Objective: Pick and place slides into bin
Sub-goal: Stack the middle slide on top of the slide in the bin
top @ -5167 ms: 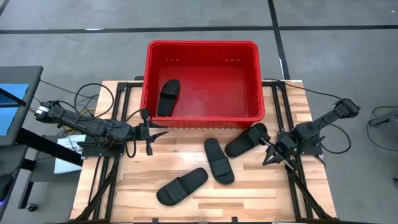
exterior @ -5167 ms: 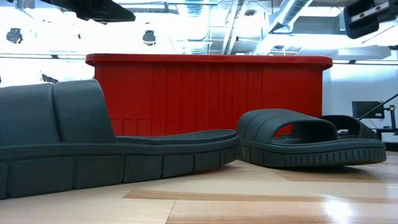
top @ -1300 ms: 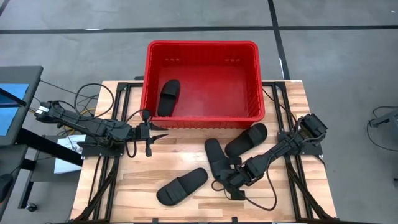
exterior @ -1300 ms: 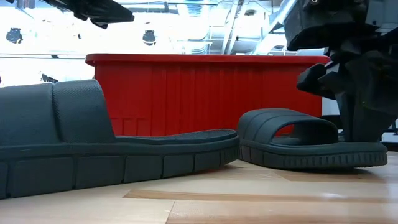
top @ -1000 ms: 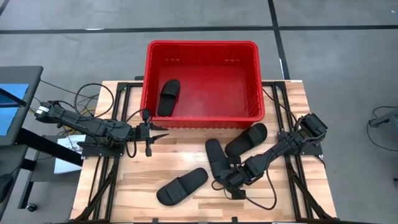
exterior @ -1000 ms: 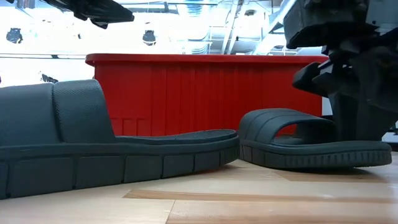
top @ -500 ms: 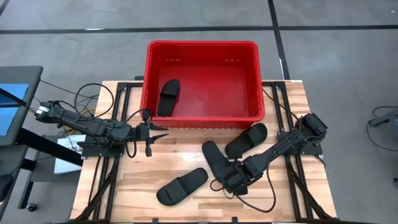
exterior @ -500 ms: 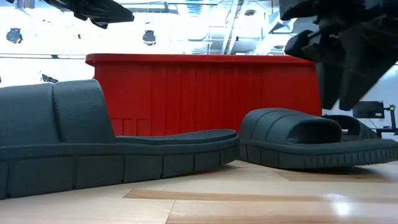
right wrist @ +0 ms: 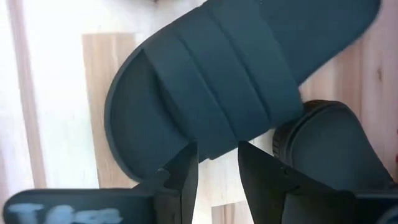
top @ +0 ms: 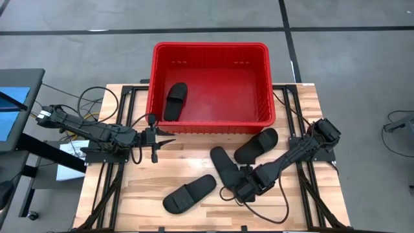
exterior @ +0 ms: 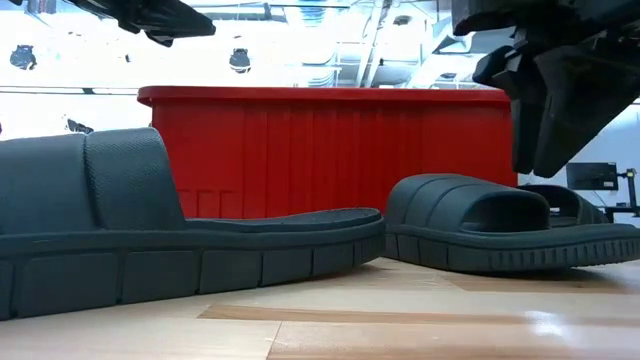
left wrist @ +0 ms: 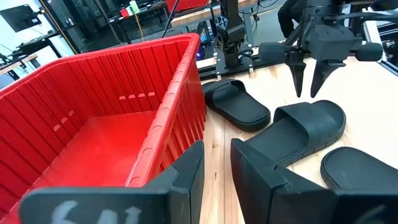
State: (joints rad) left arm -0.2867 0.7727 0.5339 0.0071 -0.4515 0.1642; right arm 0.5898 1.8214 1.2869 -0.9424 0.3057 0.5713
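The red bin [top: 210,48] stands at the table's far side with one black slide [top: 174,100] flat on its floor. Three slides lie soles down on the table: a middle one [top: 223,165], a right one [top: 256,144] and a near-left one [top: 189,193]. My right gripper [top: 240,189] is open and points down just above the middle slide's strap end [right wrist: 224,81], touching nothing; the low view [exterior: 550,110] and left wrist view [left wrist: 306,87] show it clear of the slide [exterior: 500,235]. My left gripper [top: 155,137] is open and empty by the bin's near-left corner.
The bin's near wall [exterior: 330,150] rises behind the slides. Black frame rails run along both table sides [top: 123,175]. Cables lie by the left arm [top: 90,103]. Bare wood shows at the table's near edge [top: 213,217].
My right gripper has risen from beside the middle slide's near end and now stands above it. The middle slide has shifted slightly on the table, its far end a little toward the left edge.
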